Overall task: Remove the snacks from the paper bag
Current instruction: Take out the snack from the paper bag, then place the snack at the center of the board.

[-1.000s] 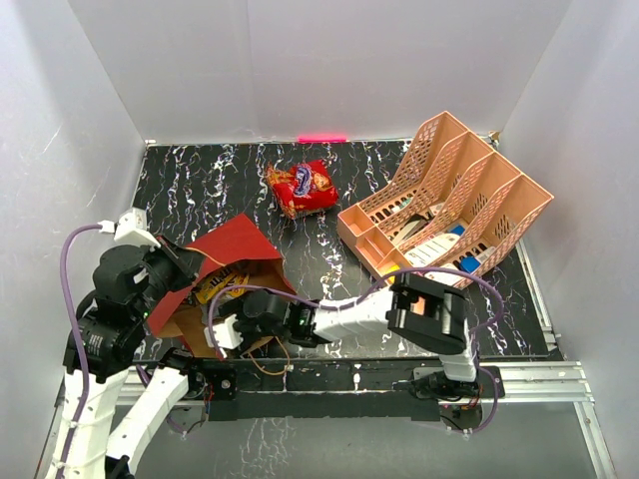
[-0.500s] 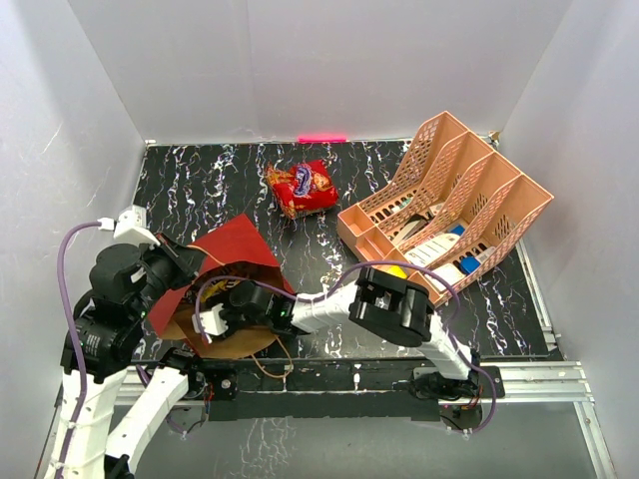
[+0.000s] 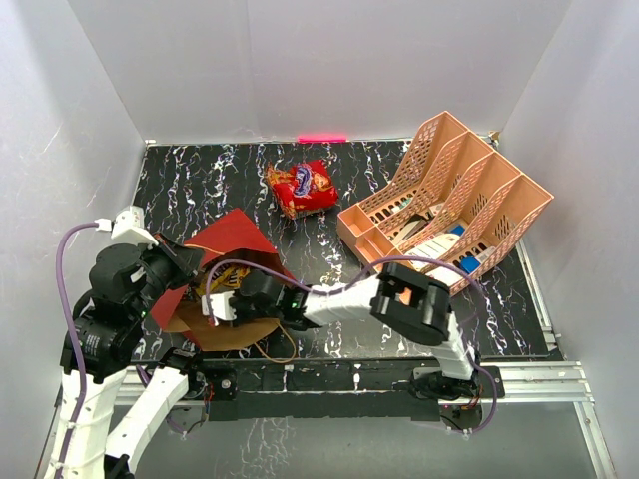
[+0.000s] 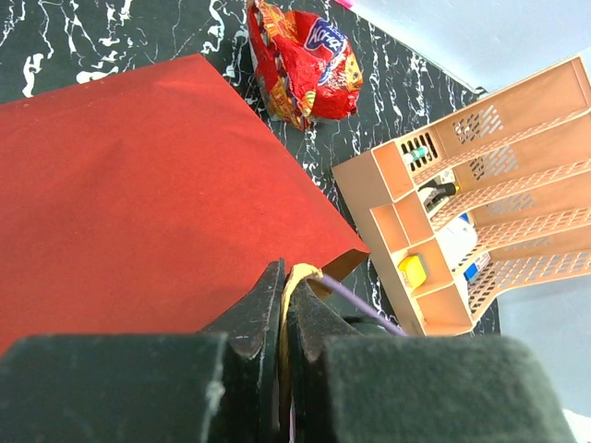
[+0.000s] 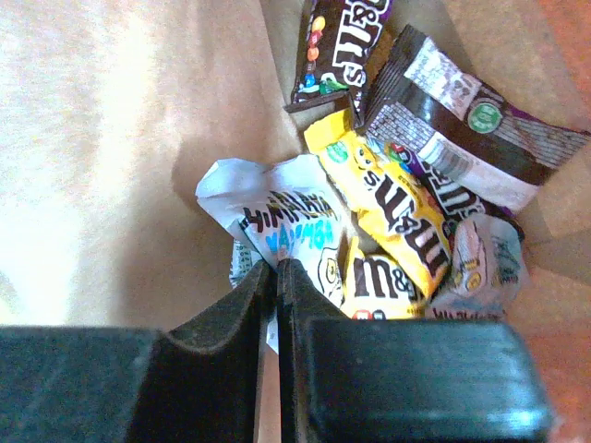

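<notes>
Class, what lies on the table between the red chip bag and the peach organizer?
Nothing: in the top view, only bare black marbled table separates the chip bag from the organizer.

left gripper (image 4: pixel 283 309) pinched closed, wrist raised — right gripper (image 5: pixel 276 277) closed too, arm stretched across leftward.
</notes>
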`<state>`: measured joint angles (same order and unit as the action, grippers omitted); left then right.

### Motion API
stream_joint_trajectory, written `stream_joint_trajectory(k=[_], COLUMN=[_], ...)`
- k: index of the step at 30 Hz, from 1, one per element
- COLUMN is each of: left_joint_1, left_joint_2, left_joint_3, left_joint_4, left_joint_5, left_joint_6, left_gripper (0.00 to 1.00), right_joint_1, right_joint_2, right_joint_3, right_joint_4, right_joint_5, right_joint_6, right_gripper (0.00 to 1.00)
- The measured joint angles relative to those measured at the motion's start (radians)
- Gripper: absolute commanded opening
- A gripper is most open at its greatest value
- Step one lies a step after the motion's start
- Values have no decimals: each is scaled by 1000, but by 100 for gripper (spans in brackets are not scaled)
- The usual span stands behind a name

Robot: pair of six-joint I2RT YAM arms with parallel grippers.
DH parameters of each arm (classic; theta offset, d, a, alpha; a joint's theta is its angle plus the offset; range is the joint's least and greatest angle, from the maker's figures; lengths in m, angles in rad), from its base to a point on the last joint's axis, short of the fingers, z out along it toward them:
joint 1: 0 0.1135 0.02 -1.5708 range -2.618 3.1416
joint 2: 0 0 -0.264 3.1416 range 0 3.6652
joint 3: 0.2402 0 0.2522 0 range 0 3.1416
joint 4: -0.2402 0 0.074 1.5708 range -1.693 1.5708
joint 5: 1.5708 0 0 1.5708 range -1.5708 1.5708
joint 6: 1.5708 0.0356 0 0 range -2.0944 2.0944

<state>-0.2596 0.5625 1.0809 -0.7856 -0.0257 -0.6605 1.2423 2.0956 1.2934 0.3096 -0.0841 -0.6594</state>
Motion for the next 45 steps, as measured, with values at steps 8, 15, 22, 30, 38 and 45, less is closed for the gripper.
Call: stream_joint_trajectory(k=[8,15,22,30,38,45], left_joint_1=[0,0,0,0,0,0], left_joint_2=[2,16,24,22,22,30], left_joint_3=[-4,-24,-32,-36,-35,-18], left_joint_4=[1,9,14,12,-1,-12], left_joint_5=[-35,-46,-72,-124,-147,-150], left_joint_6=[-2,-5,-5,-11,-12,-12], left_gripper=[0,0,0,0,0,0], right_joint_1=[0,0,0,1,-65,-253], right_joint_2=[-309,-544,-852,-1187,-1089,-777], right_joint_3=[-199,-401,-512,-552,-708,-687], right_joint_4=[-27,-39,-175,-286,-295,-261], right_joint_5=[-40,-50,-38,222,483,424], right_joint_6=[169,319,393,437,550,565], right_gripper=[7,7,7,7,7,7])
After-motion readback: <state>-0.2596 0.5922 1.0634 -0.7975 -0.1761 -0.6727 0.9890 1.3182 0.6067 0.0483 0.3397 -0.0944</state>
